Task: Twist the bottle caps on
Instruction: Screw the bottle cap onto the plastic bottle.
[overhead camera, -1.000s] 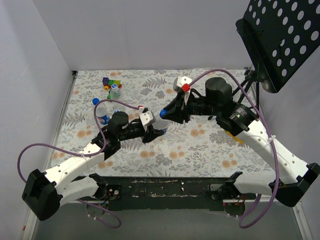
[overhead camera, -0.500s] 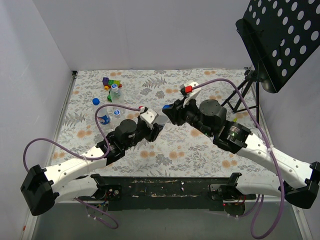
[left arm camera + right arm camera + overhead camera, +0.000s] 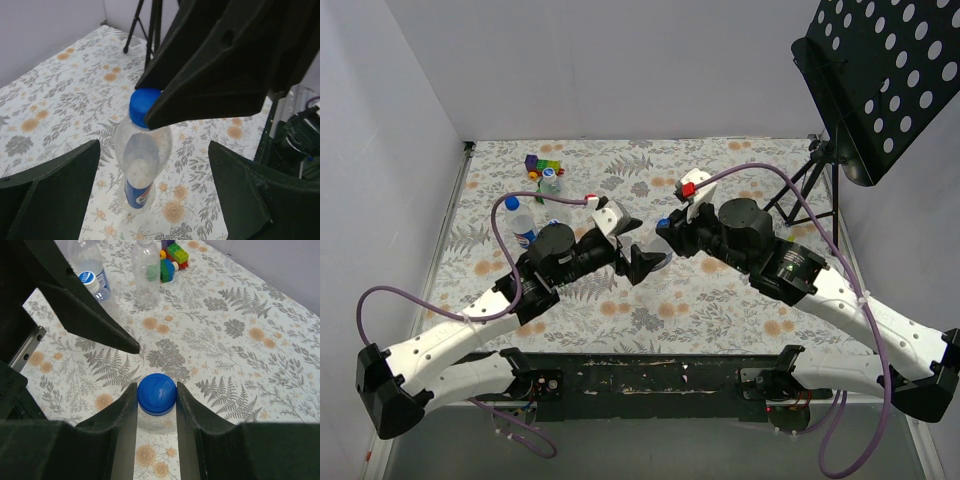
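A clear bottle [image 3: 142, 160] with a blue Pepsi label is held in the air above the floral cloth at the centre of the table. Its blue bottle cap [image 3: 157, 393] sits on the neck, and my right gripper [image 3: 156, 390] is shut on it from above, one finger on each side. My left gripper [image 3: 154, 147] is open, its fingers [image 3: 50, 195] well apart on either side of the bottle body without touching it. From above, the left gripper [image 3: 638, 248] and right gripper [image 3: 663, 228] meet over this bottle [image 3: 658, 262].
Three more bottles [image 3: 525, 228] [image 3: 552, 183] stand at the back left near coloured toy blocks [image 3: 540, 165]. A black music stand [image 3: 880, 80] on a tripod [image 3: 810, 180] occupies the back right corner. White walls close in the left and back.
My left gripper, shut on the bottle body a second ago, has opened wide and let it go. The right gripper has kept its hold on the cap.
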`<action>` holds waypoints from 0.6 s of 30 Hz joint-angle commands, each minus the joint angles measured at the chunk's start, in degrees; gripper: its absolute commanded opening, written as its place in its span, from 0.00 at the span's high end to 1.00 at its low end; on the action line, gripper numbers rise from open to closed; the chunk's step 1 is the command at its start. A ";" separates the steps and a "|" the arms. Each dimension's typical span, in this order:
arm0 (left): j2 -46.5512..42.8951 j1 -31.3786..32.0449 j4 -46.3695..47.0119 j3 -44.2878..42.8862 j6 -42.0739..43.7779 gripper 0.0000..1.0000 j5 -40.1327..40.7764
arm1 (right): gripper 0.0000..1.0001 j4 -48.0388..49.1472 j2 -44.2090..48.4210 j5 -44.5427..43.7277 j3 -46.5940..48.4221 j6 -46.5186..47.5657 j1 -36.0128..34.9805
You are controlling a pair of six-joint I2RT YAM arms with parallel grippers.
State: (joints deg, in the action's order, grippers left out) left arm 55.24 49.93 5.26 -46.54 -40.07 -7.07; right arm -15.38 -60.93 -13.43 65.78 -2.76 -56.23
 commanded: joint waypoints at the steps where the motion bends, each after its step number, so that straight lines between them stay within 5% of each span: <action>1: 2.14 -1.67 -4.64 -4.43 3.60 0.12 -11.02 | 0.99 1.66 2.04 9.81 -0.21 2.59 1.12; 7: 4.43 -5.54 -2.27 -3.73 5.44 0.18 -17.79 | 0.99 2.19 2.57 14.64 -0.56 4.35 1.82; 11: 3.30 -12.64 0.97 -0.75 5.89 0.19 -30.60 | 0.99 2.98 3.44 18.69 -0.91 4.87 2.61; 18: 5.66 -16.09 -0.77 -2.49 10.71 0.18 -49.16 | 0.99 5.27 4.32 28.01 -2.23 4.52 4.55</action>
State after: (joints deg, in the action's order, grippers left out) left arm 60.18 35.03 5.19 -47.40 -33.43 -42.54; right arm -14.11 -58.15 7.79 63.75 1.08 -52.45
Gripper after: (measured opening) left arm 0.819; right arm 0.373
